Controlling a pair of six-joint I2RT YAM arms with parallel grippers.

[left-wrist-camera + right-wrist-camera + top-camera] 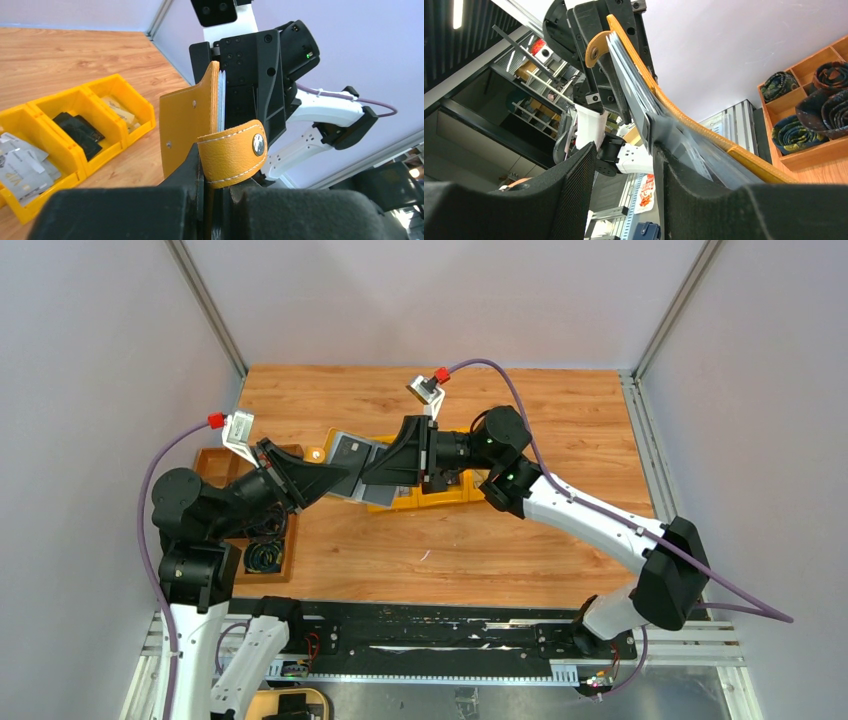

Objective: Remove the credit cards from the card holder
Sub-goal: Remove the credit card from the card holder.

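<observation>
The mustard-yellow card holder (352, 452) hangs open above the table, its grey lining facing up. My left gripper (335, 480) is shut on its lower edge. In the left wrist view the card holder (185, 125) stands upright in my left gripper (217, 195), its snap strap (235, 152) curled forward, and thin pale credit cards (222, 100) show at its far edge. My right gripper (385, 472) meets the holder from the other side. In the right wrist view, my right gripper (624, 150) is open with an empty gap. One finger (704, 200) lies against the grey credit cards (634, 85) inside the card holder (751, 162).
A row of yellow bins (440, 490) lies under the right gripper; the same yellow bins (75, 125) hold small pale and dark packets. A brown compartment tray (215, 465) sits at the left, and the right wrist view shows rolled ties (804, 110) in it.
</observation>
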